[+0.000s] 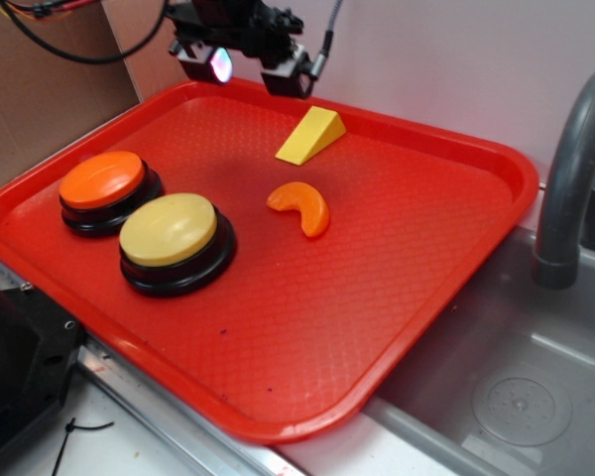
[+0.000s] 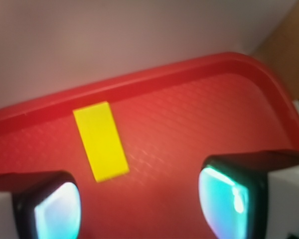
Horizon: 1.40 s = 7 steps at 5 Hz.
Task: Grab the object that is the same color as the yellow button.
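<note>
Red tray [image 1: 456, 258] holds yellow wedge [image 1: 311, 135], yellow button [image 1: 169, 229]; tool [image 1: 246, 71] spread apart above

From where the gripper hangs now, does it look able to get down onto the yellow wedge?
Probably yes. The gripper hangs open above the tray's far edge, with the yellow wedge just beside it. Nothing lies between them; the orange crescent and both buttons sit well clear.

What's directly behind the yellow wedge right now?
Behind the yellow wedge only the red tray rim and the pale wall show. The open gripper hovers off to its side. Nothing else visible.
</note>
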Available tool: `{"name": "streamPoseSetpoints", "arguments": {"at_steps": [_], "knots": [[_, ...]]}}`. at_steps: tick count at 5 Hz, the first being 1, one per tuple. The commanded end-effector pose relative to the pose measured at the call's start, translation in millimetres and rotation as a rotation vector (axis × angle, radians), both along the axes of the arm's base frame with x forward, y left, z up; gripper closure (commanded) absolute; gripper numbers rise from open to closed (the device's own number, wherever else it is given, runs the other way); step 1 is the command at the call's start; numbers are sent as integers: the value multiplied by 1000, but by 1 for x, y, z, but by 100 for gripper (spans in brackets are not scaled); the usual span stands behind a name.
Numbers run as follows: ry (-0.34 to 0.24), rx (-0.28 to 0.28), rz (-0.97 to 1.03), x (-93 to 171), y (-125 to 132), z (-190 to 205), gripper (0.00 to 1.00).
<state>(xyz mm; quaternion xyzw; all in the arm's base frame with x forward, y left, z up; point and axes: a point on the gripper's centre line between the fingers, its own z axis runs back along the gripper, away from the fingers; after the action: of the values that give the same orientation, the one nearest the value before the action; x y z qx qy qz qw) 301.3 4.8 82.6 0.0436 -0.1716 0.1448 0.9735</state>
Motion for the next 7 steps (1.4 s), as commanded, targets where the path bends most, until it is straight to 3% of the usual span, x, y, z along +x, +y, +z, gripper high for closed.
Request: {"name": "streamPoseSetpoints", "arguments": {"at_steps": [1,3,4,5,6,7], "knots": [[-84,-36,-25,49,11,-22,0],[-103,-132,-118,53,3,-37,0],[-93,-121,-106,52,3,-39,0],[-76,-66,-91,54,3,-43,100],[-35,-2,-56,56,0,-50,100],[20,-18,-45,56,1,-50,100]]}}
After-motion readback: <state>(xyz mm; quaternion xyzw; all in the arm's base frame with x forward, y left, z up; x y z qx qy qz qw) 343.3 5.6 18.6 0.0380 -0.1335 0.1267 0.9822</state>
